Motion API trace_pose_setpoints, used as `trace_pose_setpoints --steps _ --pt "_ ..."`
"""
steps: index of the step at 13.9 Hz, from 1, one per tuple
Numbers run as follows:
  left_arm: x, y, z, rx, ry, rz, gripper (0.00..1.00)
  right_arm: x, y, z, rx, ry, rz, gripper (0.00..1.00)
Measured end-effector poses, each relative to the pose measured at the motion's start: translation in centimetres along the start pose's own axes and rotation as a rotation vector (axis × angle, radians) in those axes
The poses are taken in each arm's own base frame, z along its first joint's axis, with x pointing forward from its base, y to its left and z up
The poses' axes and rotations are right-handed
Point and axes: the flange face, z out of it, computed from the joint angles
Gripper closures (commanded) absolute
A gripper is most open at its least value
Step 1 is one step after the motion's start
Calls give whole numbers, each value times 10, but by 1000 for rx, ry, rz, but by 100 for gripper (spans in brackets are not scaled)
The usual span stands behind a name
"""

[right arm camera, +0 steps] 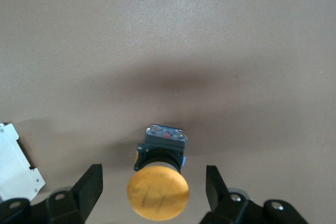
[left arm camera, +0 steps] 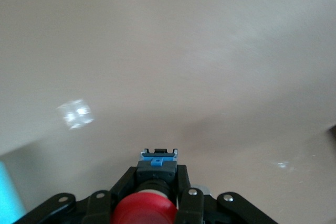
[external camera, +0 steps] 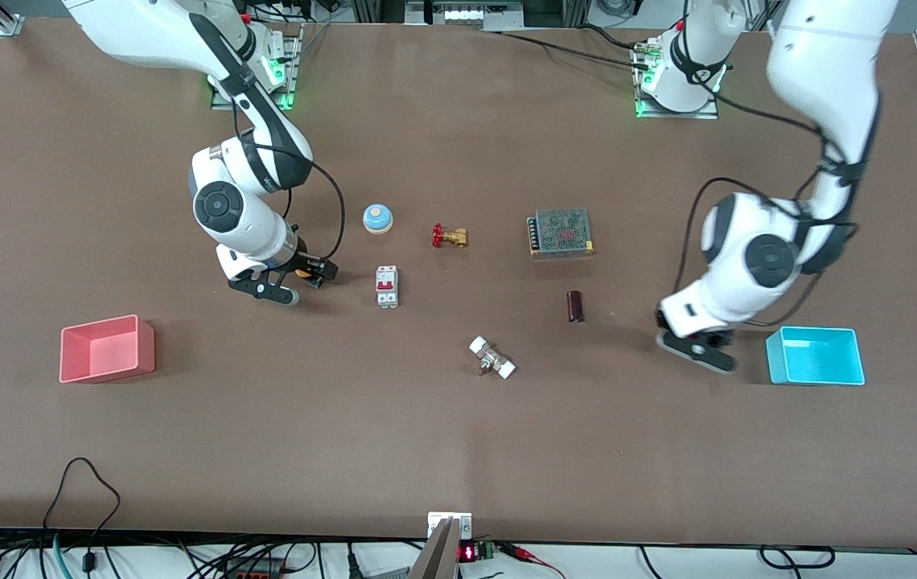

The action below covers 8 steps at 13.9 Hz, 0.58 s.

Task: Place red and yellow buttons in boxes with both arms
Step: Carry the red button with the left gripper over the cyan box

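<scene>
My right gripper (external camera: 291,283) is open and low over the table. The yellow button (right arm camera: 157,195) lies between its fingers (right arm camera: 89,187) without touching them; in the front view only a bit of its cap (external camera: 310,278) shows. The pink-red box (external camera: 104,347) stands nearer the front camera, toward the right arm's end. My left gripper (left arm camera: 157,176) is shut on the red button (left arm camera: 144,211), which is hidden in the front view. That gripper (external camera: 700,347) hangs over the table just beside the cyan box (external camera: 816,355), whose edge shows in the left wrist view (left arm camera: 8,192).
Mid-table are a light-blue dome (external camera: 377,218), a brass valve with a red handle (external camera: 449,236), a white circuit breaker (external camera: 387,286) close to my right gripper, a mesh-covered power supply (external camera: 561,232), a dark cylinder (external camera: 575,306) and a white-ended fitting (external camera: 492,359).
</scene>
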Motion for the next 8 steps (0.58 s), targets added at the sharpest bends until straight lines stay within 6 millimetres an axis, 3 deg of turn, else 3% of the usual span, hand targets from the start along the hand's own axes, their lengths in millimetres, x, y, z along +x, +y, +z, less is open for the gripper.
trace_pose_setpoints --steps 2,4,6,8 --pt "4 -44 -45 7 -15 -57 77 0 0 0 0 0 0 13" --pt "1 -87 -74 18 -15 -120 77 0 0 0 0 0 0 14" --pt "-13 -131 -80 26 -16 -188 77 0 0 0 0 0 0 20" --pt "-33 -172 -70 27 -30 -255 78 0 0 0 0 0 0 32"
